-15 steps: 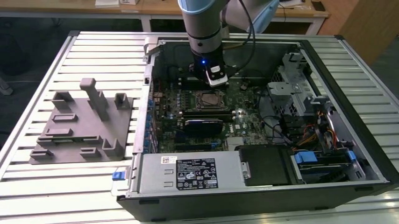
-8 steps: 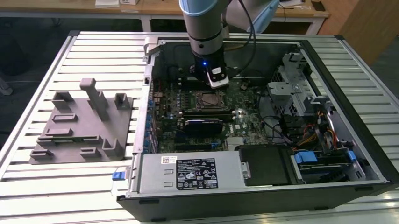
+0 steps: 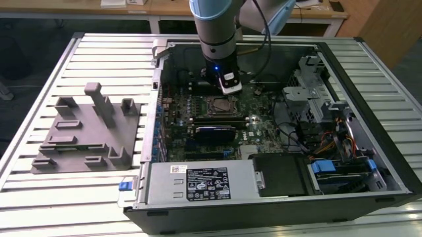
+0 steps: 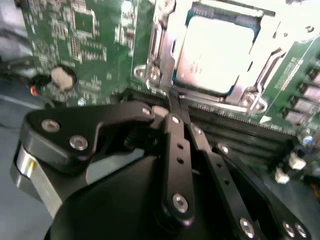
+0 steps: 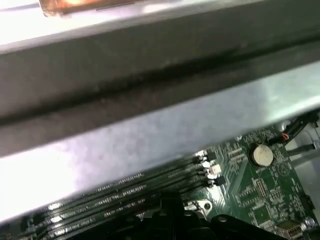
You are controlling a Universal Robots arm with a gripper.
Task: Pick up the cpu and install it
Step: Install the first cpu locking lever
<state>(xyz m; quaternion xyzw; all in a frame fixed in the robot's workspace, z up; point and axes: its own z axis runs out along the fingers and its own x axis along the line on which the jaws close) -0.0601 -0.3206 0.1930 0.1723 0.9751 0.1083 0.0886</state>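
Lying flat, face up, square-on in socket (image 4: pixel 215 55): cpu (image 4: pixel 215 50), top edge in view; gripper (image 4: pixel 176 102) clenched, empty.

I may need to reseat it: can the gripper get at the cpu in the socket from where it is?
Probably yes. The cpu lies face-up in the socket, with nothing over it. The gripper is shut and holds nothing, its tips just short of the frame.

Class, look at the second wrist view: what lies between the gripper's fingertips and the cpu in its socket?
In the second wrist view, the socket's metal frame and a strip of green board lie between the gripper and the cpu.
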